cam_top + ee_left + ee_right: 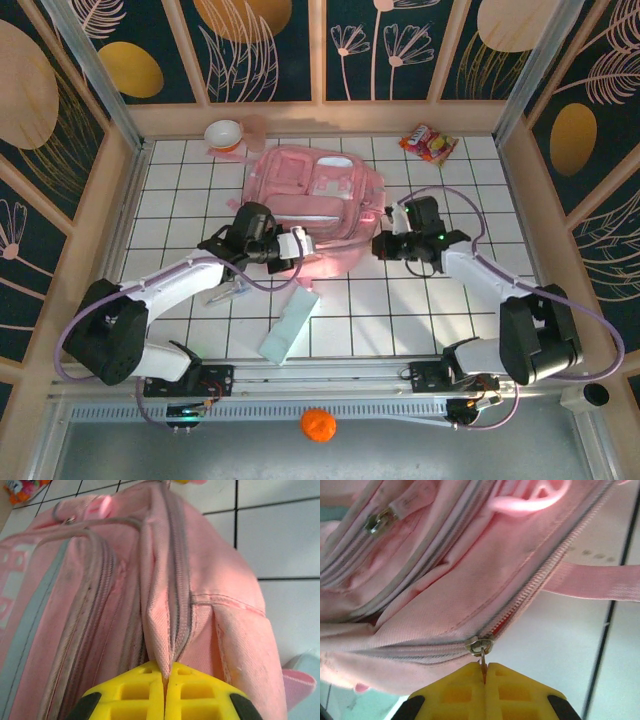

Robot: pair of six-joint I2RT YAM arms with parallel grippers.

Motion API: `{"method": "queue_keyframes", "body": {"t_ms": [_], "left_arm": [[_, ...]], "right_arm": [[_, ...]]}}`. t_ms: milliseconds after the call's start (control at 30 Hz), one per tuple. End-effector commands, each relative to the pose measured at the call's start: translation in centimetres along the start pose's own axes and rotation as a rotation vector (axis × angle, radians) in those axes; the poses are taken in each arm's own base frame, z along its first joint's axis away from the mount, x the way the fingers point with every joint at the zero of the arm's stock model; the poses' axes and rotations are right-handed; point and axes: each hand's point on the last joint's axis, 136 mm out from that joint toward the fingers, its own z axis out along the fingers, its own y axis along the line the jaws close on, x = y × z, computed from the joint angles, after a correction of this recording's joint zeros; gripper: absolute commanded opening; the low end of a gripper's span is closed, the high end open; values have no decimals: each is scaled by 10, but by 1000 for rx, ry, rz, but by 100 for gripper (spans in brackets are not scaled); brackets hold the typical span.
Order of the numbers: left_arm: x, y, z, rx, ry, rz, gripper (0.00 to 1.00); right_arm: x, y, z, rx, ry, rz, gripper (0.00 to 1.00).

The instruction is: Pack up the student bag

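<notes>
The student bag [318, 190], a large pink fabric backpack with white patches, lies flat in the middle of the tiled table. My left gripper [300, 244] is at the bag's near left edge. In the left wrist view my left gripper [165, 672] is shut, its yellow fingers pinching a raised fold of the student bag [210, 615] along a zipper seam. My right gripper [383, 243] is at the bag's near right edge. In the right wrist view my right gripper [484, 667] is shut on the pull tab of a metal zipper slider [479, 645]; the zip beyond it gapes slightly.
A white and pink cup [222, 133] stands at the back left and a snack packet [428, 143] at the back right. A pale green flat box [290, 322] and a small clear item [225, 292] lie near the front. An orange ball [318, 424] sits below the table's rail.
</notes>
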Motion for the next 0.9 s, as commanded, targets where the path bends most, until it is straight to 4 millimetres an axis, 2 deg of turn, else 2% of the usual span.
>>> {"method": "queue_keyframes", "body": {"t_ms": [0, 67, 133, 200, 233, 300, 433, 600, 767, 833, 867], "left_arm": [[-12, 39, -14, -157, -42, 117, 5], [-7, 45, -13, -164, -16, 122, 14], [-8, 45, -13, -141, -10, 122, 32], [-21, 39, -15, -91, -57, 104, 52], [-30, 35, -17, -62, -90, 88, 59], [-44, 32, -15, -65, -110, 46, 65], [-54, 4, 5, -49, -46, 99, 73], [-61, -6, 23, -3, -70, 57, 74], [-52, 5, 47, -39, -9, 31, 74], [-44, 13, 56, -73, 34, -2, 70], [-46, 20, 58, -86, 40, -13, 65]], "right_arm": [[8, 19, 2, -9, -38, 30, 0], [9, 30, 4, -36, -57, 32, 0], [7, 36, 4, -57, -72, 40, 0], [4, 38, 4, -61, -76, 32, 0], [2, 38, 3, -59, -76, 23, 0], [1, 39, 4, -53, -66, 9, 0], [0, 41, 6, -51, -47, -14, 0], [-1, 43, 6, -62, -42, -23, 0], [-5, 50, 4, -88, -51, -32, 0], [-6, 53, 2, -101, -54, -38, 0], [-6, 55, 1, -107, -55, -42, 0]]}}
